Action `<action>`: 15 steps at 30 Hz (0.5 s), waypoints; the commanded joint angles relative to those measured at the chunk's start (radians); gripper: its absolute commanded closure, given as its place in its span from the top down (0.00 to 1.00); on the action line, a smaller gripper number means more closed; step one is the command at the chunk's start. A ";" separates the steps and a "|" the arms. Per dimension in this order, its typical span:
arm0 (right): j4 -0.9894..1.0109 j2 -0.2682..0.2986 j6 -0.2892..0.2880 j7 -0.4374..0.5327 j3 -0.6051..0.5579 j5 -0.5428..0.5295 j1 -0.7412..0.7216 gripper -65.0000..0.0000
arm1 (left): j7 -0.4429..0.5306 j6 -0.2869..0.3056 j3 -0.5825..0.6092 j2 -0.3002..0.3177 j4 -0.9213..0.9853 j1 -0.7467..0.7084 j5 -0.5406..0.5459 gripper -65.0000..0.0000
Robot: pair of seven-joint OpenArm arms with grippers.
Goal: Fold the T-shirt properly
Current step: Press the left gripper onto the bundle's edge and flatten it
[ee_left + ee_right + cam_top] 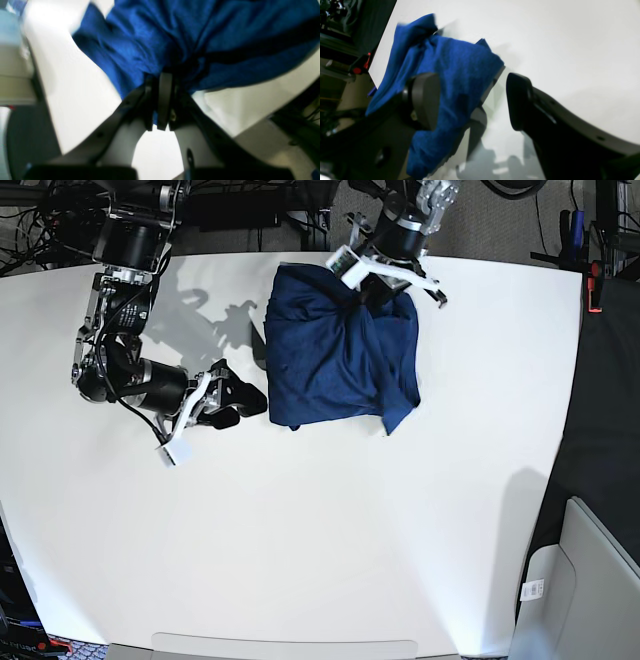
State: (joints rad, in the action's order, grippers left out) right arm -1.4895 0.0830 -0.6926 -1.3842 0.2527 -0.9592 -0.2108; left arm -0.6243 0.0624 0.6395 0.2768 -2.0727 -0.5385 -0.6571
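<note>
Up top, left fingers (163,100) pinch the T-shirt (340,355) (bunched on table (320,540)); right fingers (432,100) spread apart

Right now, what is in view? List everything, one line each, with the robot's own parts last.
T-shirt: one, dark navy blue, bunched at the far middle of the table.
Table: one, white, fills most of the base view.
Grey bin: one, light grey, off the table's near corner.
Left gripper: one, black and white, shut on the T-shirt's far edge.
Right gripper: one, black, open, just beside the T-shirt's edge.
</note>
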 commanded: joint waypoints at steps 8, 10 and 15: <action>-0.013 0.005 -0.006 0.018 -0.002 -0.007 -0.028 0.63 | -0.002 -0.011 0.004 -0.001 -0.006 -0.007 -0.056 0.00; -0.013 0.005 -0.006 0.018 -0.002 -0.007 -0.028 0.63 | -0.045 -0.011 -0.008 -0.004 0.010 0.002 -0.056 0.00; -0.013 0.005 -0.006 0.018 -0.002 -0.007 -0.028 0.63 | -0.138 -0.011 -0.011 -0.004 0.051 0.064 -0.056 0.00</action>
State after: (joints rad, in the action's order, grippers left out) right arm -1.4891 0.0822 -0.6926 -1.3849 0.2501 -0.9401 -0.2161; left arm -0.7654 0.0570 0.6296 0.2714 -2.0109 -0.4606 -0.7010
